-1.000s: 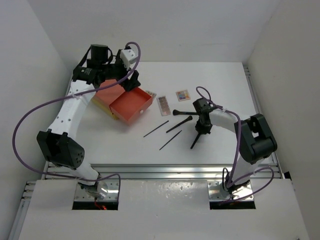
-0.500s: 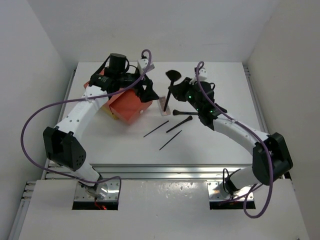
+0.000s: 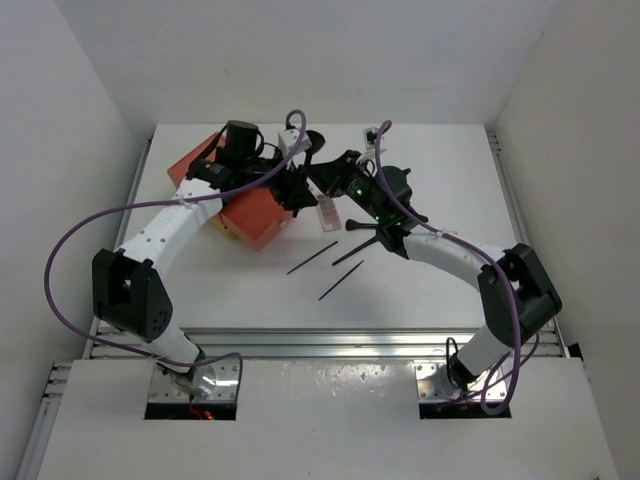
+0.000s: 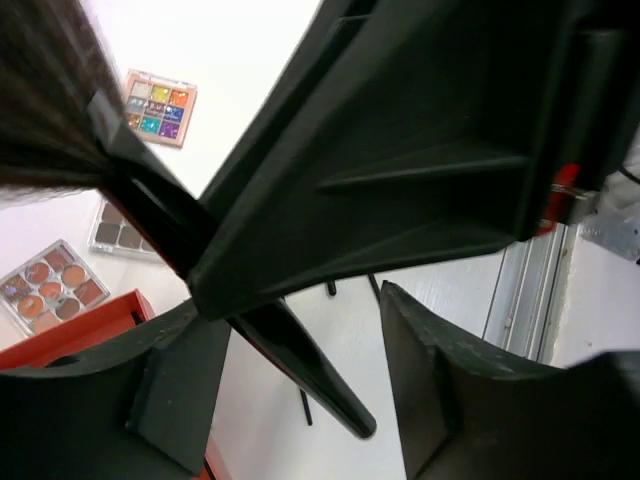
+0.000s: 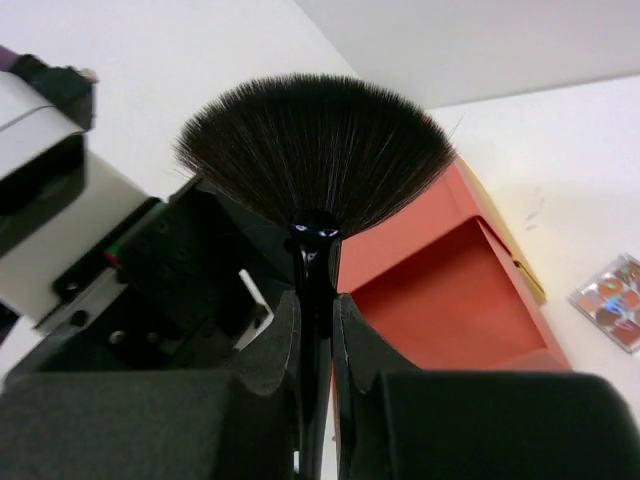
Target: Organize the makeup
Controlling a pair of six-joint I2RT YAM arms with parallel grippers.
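Note:
My right gripper [image 5: 315,305] is shut on the handle of a black fan brush [image 5: 315,150] and holds it in the air over the orange-red box [image 5: 450,290]. My left gripper [image 4: 300,335] is open, and the brush's handle end [image 4: 300,360] lies between its fingers without being clamped. In the top view the two grippers, left [image 3: 302,190] and right [image 3: 333,183], meet beside the box [image 3: 255,215]. Three palettes lie on the table below: a multicoloured one [image 4: 158,95] and two pinkish-brown ones [image 4: 52,290] [image 4: 120,232].
Two thin black sticks [image 3: 312,257] [image 3: 341,280] and two black brushes [image 3: 360,248] [image 3: 366,226] lie on the white table in front of the box. One palette [image 3: 327,212] shows just right of the box. White walls enclose the table on three sides.
My right gripper has lifted the fan brush off the table and swung it left to my left gripper. My left gripper has moved right, over the box's edge, and now straddles the handle.

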